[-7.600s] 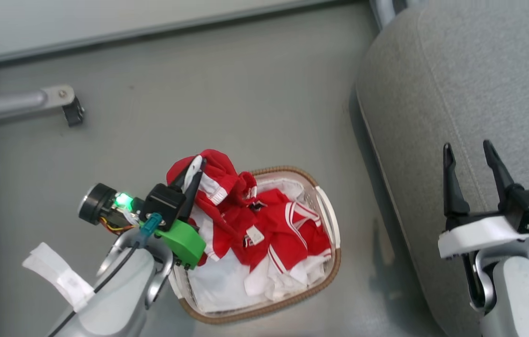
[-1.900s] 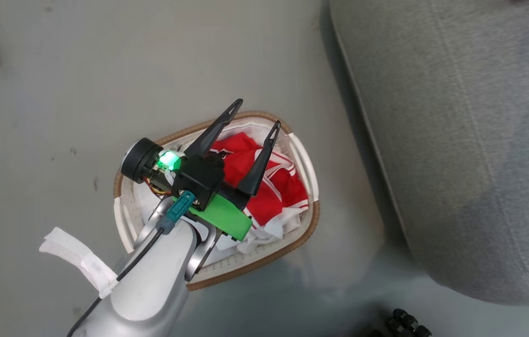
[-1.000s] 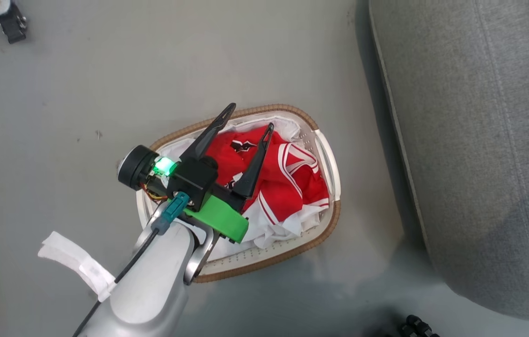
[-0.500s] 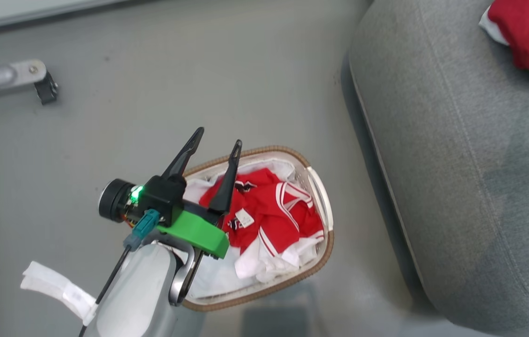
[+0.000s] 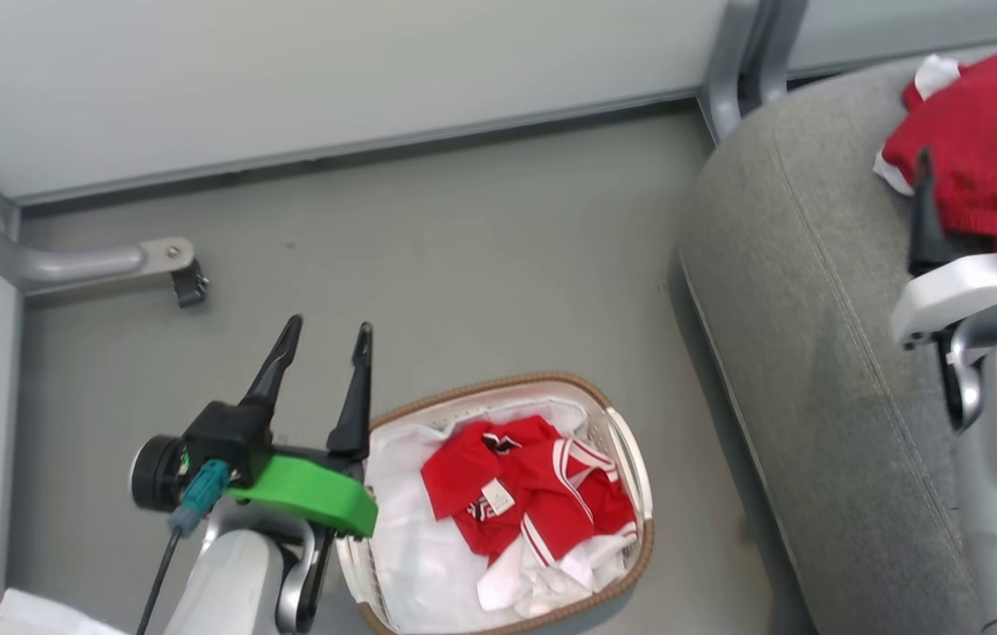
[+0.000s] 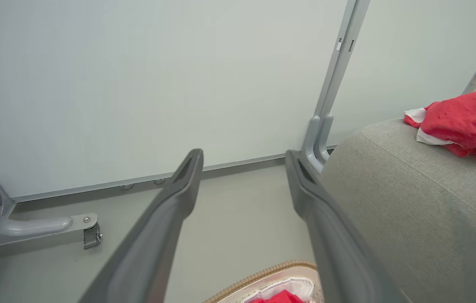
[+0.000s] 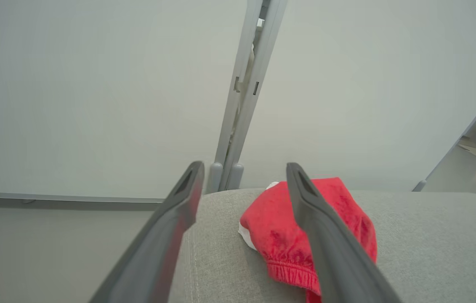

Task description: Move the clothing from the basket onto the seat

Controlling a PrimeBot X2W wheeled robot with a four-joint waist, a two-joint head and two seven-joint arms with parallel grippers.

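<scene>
Left hand (image 5: 329, 324) and right hand (image 5: 963, 152) both hang empty, fingers spread. Red clothing (image 5: 520, 494) in the basket (image 5: 498, 385) looks soft, light, floppy; pinch a raised fold mid-heap.

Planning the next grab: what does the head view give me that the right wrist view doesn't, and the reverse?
Head view: the basket with a red-and-white garment inside, and the open left gripper to its left.
Right wrist view: a side opening at that view's right edge.
Both: the open right gripper pointing at the red garment that lies on the seat.
</scene>
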